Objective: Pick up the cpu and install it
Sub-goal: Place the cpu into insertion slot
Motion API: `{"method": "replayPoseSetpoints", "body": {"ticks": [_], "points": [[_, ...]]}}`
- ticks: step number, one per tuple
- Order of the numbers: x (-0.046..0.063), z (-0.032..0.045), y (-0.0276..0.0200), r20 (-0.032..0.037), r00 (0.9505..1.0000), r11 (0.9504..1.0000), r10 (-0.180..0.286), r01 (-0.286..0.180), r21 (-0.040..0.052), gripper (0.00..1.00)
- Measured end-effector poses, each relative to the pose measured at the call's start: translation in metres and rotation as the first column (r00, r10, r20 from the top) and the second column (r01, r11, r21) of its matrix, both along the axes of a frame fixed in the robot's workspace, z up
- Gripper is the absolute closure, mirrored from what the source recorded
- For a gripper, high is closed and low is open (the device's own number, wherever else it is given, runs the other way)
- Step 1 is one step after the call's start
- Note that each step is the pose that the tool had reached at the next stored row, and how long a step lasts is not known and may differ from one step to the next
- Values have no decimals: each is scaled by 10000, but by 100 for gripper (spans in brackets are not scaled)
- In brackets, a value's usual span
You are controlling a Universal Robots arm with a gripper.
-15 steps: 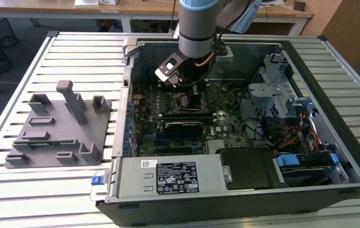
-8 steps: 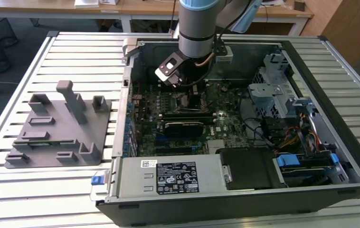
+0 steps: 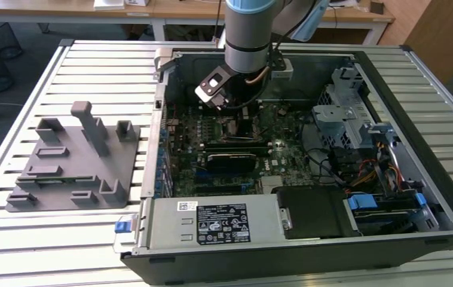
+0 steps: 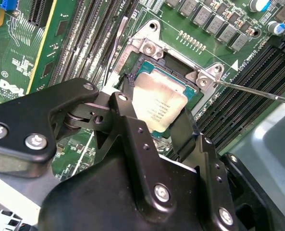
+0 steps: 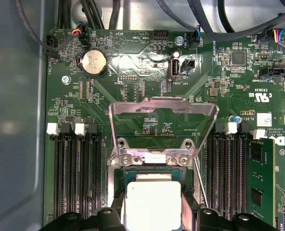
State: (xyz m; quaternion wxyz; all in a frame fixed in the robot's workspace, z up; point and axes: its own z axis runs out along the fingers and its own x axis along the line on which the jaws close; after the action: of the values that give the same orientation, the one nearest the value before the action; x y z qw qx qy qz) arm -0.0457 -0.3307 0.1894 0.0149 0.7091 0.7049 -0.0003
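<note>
The cpu point(image 4: 159, 103), a square chip with a silvery-white top, lies level in the black motherboard socket point(image 4: 149, 48), its green edge just showing. My gripper point(image 4: 154, 110) reaches down onto it, one black finger against each of two opposite sides, shut on the chip. In the first wrist view the cpu point(image 5: 152, 204) sits between the fingers of the gripper point(image 5: 153, 214), below the raised metal load plate point(image 5: 161, 108). In the exterior view the gripper point(image 3: 233, 112) hangs low over the socket point(image 3: 238, 127) inside the open computer case point(image 3: 418, 72).
The socket's thin lever point(image 4: 257, 91) sticks out to one side. Empty memory slots point(image 5: 77, 178) flank the socket, with a memory stick point(image 5: 260, 178) beyond. A grey parts fixture point(image 3: 75, 161) stands on the slatted table at the exterior view's left. A power supply point(image 3: 210, 224) and drive cage point(image 3: 354, 119) fill the case.
</note>
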Motion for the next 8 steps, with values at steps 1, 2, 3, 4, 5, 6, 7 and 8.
{"method": "replayPoseSetpoints", "body": {"ticks": [1,2,3,4,5,6,7,8], "points": [[0,-3,0,1,10000,10000,-1,1,3,46],[0,-4,1,3,10000,10000,-1,1,5,46],[0,-4,1,4,10000,10000,-1,1,6,46],[0,-4,1,4,10000,10000,-1,1,7,46],[0,-4,1,4,10000,10000,-2,2,6,46],[1,-4,1,4,10000,10000,-2,2,6,46],[1,-6,2,7,10000,10000,-3,3,11,46],[2,-10,4,14,10000,10000,-4,4,28,45]]}}
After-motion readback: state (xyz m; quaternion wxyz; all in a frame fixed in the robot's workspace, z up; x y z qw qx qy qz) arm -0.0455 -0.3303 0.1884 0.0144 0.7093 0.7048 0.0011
